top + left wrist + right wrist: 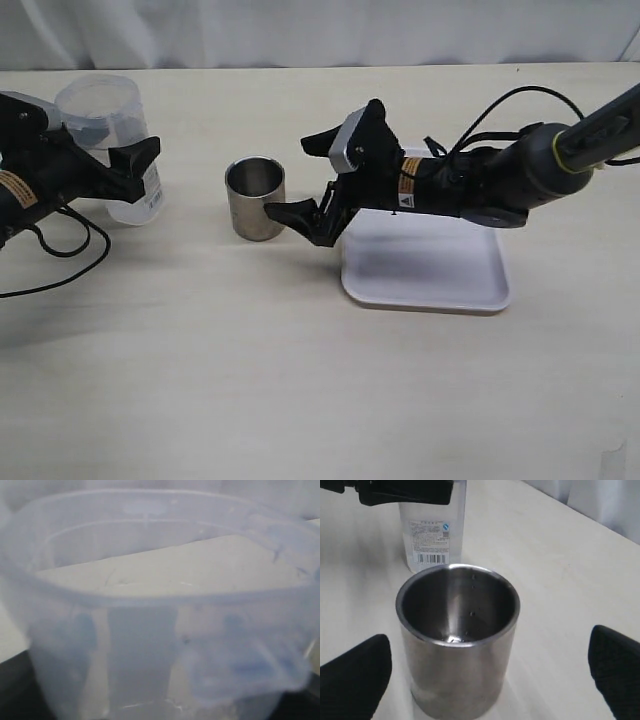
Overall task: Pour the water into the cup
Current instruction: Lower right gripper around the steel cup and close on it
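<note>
Left gripper (112,142) clasps beaker (98,104); right gripper (292,177) gapes beside cup (254,202), perhaps holding water (454,638).

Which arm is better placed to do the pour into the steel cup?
Left. The left gripper is closed around the plastic beaker, near the cup. The right gripper is open, jaws flanking the cup without touching, holding nothing; it could at most steady it.
</note>
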`<state>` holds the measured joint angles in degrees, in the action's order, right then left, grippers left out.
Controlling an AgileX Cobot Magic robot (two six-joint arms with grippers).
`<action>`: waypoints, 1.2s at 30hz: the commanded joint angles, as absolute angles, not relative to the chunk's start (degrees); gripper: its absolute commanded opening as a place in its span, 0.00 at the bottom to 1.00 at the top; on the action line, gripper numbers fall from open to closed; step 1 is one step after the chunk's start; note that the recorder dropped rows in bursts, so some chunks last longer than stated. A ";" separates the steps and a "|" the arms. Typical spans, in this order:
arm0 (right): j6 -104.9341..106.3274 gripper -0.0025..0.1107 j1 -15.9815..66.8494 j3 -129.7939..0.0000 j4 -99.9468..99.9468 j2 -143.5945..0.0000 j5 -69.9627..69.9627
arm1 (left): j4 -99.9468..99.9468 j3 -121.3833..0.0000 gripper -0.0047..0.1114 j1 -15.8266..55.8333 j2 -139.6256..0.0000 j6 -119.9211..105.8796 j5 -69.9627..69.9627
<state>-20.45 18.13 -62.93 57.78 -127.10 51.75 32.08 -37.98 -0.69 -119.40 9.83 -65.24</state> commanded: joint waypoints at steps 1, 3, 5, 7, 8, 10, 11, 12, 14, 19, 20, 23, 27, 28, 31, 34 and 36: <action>-24.53 0.99 18.55 -66.60 58.11 -130.10 50.93 | 32.94 -38.06 0.04 -0.58 -119.59 10.87 -64.13; -26.46 0.99 18.69 -67.53 58.21 -131.26 51.22 | 32.94 -38.06 0.04 -0.58 -119.59 10.87 -64.13; -26.59 0.99 19.19 -68.52 59.40 -132.17 51.49 | 32.94 -38.06 0.04 -0.58 -119.59 10.87 -64.13; -26.59 0.99 19.79 -69.48 60.19 -133.03 51.21 | 32.94 -38.06 0.04 -0.58 -119.59 10.87 -64.13; -26.81 0.99 20.19 -70.12 60.51 -133.43 51.18 | 32.94 -38.06 0.04 -0.58 -119.59 10.87 -64.13; -27.71 0.99 20.86 -71.39 61.04 -134.17 50.98 | 32.94 -38.06 0.04 -0.58 -119.59 10.87 -64.13; -28.37 0.99 21.18 -72.02 61.04 -134.68 51.09 | 32.94 -38.06 0.04 -0.58 -119.59 10.87 -64.13; -28.76 0.99 21.51 -72.61 61.04 -135.09 50.97 | 32.94 -38.06 0.04 -0.58 -119.59 10.87 -64.13; -29.15 0.99 21.64 -73.51 60.92 -135.85 50.93 | 32.94 -38.06 0.04 -0.58 -119.59 10.87 -64.13; -29.29 0.99 22.38 -74.82 60.92 -137.07 51.67 | 32.94 -38.06 0.04 -0.58 -119.59 10.87 -64.13; -29.29 0.99 22.37 -75.13 60.92 -137.19 51.91 | 32.94 -38.06 0.04 -0.58 -119.59 10.87 -64.13; -29.16 0.99 22.80 -75.37 59.66 -137.57 51.91 | 33.86 -38.06 0.04 -0.58 -119.59 10.87 -64.61; -29.16 0.99 23.29 -76.69 58.97 -138.49 51.93 | 33.85 -38.06 0.04 -0.58 -119.59 11.01 -64.62; -29.16 0.99 23.44 -77.12 58.97 -138.97 51.93 | 33.85 -38.06 0.04 -0.58 -119.59 11.01 -64.62; -29.16 0.99 23.66 -77.91 58.97 -140.00 52.30 | 33.85 -38.06 0.04 -0.58 -119.59 11.01 -64.62; -29.16 0.99 23.66 -77.91 58.87 -140.36 52.30 | 33.85 -38.06 0.04 -0.58 -119.59 11.01 -64.62; -29.16 0.99 23.66 -77.91 58.87 -140.34 52.43 | 33.85 -38.06 0.04 -0.58 -119.59 10.99 -64.76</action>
<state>-29.16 23.54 -77.52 59.06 -140.34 51.52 32.87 -37.98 -0.69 -119.40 10.20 -65.35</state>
